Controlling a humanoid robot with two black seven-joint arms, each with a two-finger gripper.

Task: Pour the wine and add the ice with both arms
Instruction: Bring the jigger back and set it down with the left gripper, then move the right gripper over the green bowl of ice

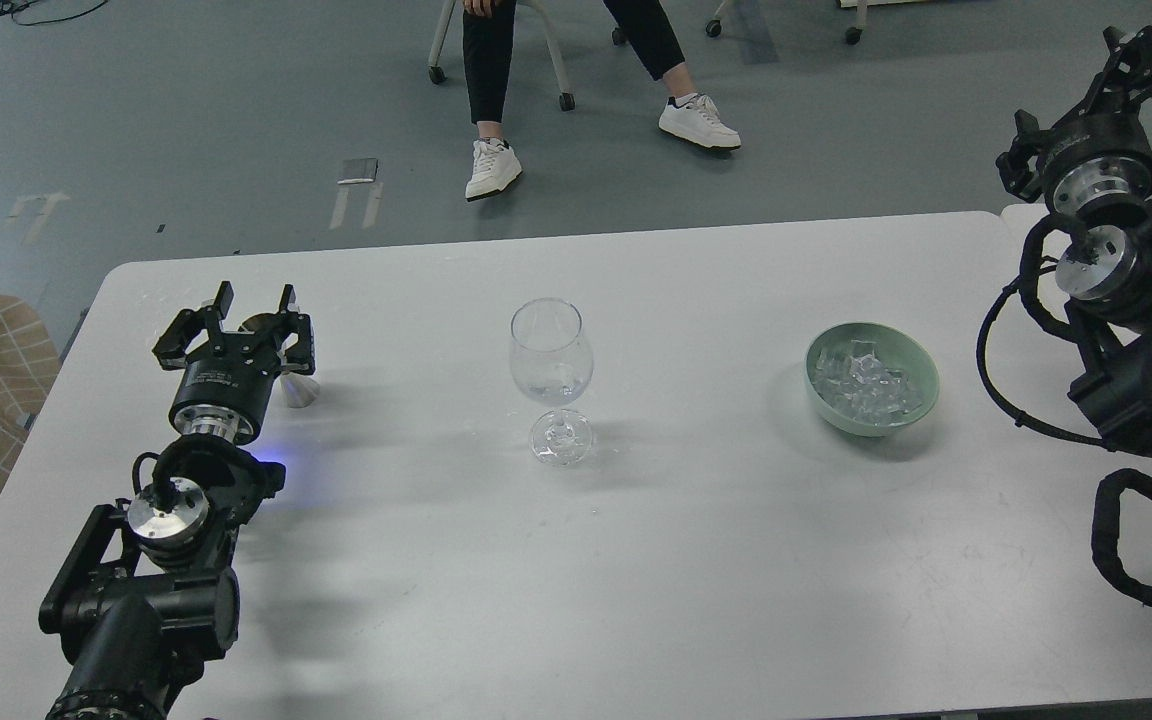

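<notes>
Clear wine (552,383) sits in the glass (551,350); left end effector (254,300) open by the cup (286,375); ice (866,385) waits; right end effector (1141,55) unclear.

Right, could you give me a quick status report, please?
Left gripper open around the metal cup. Right gripper raised, state unclear. Ice in bowl; wine glass upright, nothing blocking.

Clear wine (552,385), barely visible, pooled low in upright stemmed glass (552,350) at bench (636,560) centre. Glassy ice (868,388) cubes heaped in green bowl (921,385), well right.
</notes>
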